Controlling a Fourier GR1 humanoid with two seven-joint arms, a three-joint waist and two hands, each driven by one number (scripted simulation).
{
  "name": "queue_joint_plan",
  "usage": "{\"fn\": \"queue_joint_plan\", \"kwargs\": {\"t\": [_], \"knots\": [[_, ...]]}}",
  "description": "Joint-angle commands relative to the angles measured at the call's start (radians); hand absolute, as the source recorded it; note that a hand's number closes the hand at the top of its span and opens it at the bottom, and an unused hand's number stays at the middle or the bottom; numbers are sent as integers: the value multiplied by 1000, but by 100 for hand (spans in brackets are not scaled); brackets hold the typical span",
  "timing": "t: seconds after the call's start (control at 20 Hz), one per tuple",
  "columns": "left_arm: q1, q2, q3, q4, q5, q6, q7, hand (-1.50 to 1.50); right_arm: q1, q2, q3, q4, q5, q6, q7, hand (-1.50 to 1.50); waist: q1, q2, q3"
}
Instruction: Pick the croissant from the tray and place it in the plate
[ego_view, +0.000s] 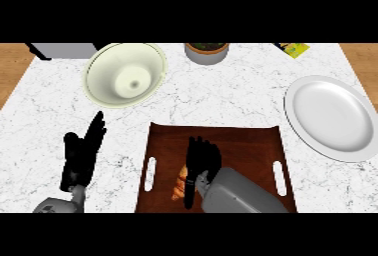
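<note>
Brown tray (251, 137) with slotted handles at the near middle of a white marbled counter (221, 102). Croissant (179, 183) lying on the tray's left half, toward the near edge, only its left side showing beside the thumb. Right hand (203, 157) over the tray, palm down, fingers stretched forward and about straight, thumb pointing back along the croissant's right edge — touching it or just above it, cannot tell which; nothing visibly clasped. Left hand (80, 155) at the view's left, off the tray, fingers straight and pointing up, resting, holding nothing. White plate (332, 117) to the right of the tray and a little farther back, well apart from the croissant. Pale green bowl (124, 75) beyond the tray's left corner. Grey pot (206, 51) with something dark in it at the far edge, a yellow packet (292, 48) near the far right — partly cut off.
</note>
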Motion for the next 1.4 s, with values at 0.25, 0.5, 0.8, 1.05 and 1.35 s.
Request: {"fn": "queue_joint_plan", "kwargs": {"t": [0.25,0.5,0.8,1.05,1.35], "knots": [[8,-30,8,-24,-59,13,13,0,-22,15,13,134,50,-6,-46,150,-3,0,0],[46,-48,5,-60,-67,-7,19,0,-4,15,-8,122,117,29,-55,150,-5,-1,0],[37,-26,69,30,-29,-64,-65,0,-47,-163,-107,46,186,-88,-284,150,-13,0,0],[8,-19,70,1,-38,-47,-2,0,-3,-367,-251,84,167,-284,-638,150,-14,4,2],[-4,-31,100,47,-20,-72,-33,0,-15,-430,-326,33,254,-401,-671,150,-18,-1,0]]}}
